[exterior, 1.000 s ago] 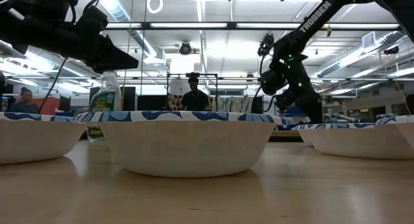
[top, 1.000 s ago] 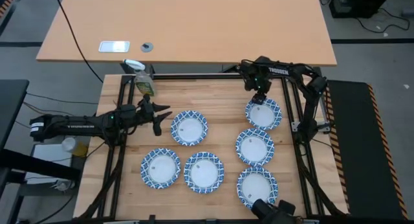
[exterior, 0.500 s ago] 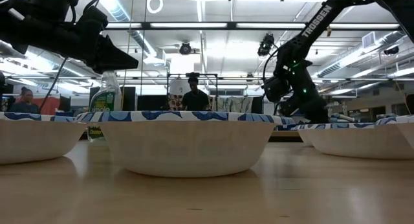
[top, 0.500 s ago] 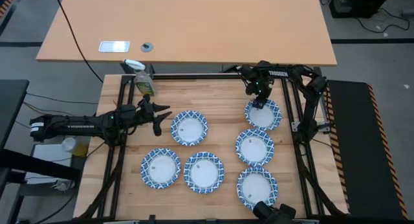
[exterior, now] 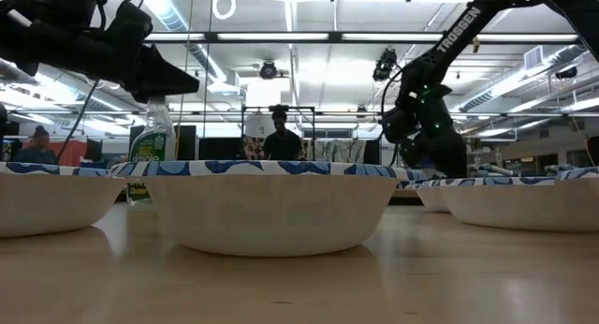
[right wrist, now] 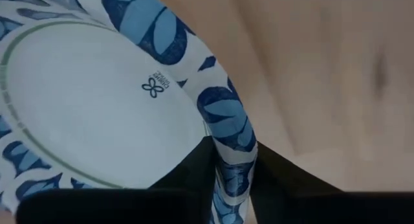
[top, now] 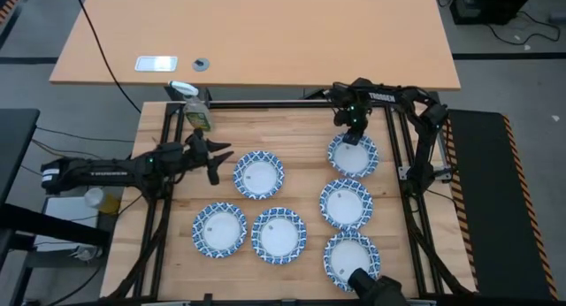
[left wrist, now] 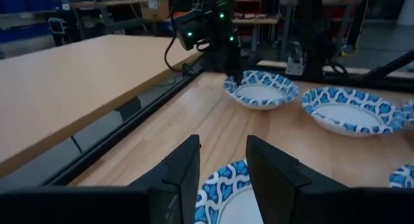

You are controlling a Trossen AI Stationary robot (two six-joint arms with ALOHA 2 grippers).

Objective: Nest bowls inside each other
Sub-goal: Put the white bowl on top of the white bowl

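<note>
At the table's far right corner: the right gripper (top: 353,134) stands over the far edge of the far-right bowl (top: 353,156), one finger inside the rim and one outside.
Right claw state: closed on that bowl's rim; in the right wrist view the patterned rim (right wrist: 231,130) runs straight down between the two dark fingers (right wrist: 184,169), which pinch it from either side.
Relation the move turns on: the bowl lies on the near side of the claw, hanging off the pinched edge toward the next bowl in the right-hand column (top: 346,203), so a lift and a carry toward the table's near side would bring it over that one, in my judgement.
Long axis: none to speak of, the bowls are round; only the rim's line matters, and it passes through the grip.
Nearer arm: the right arm, already on the bowl; the left gripper (top: 221,158) hangs just beside the centre-left bowl (top: 259,174), fingers parted and holding nothing.
Bowls counted: six, all apart, none nested yet.
Layout: three in a column on the right, three in a cluster left of centre.
Spray bottle (top: 195,110): one, at the far left edge.
</note>
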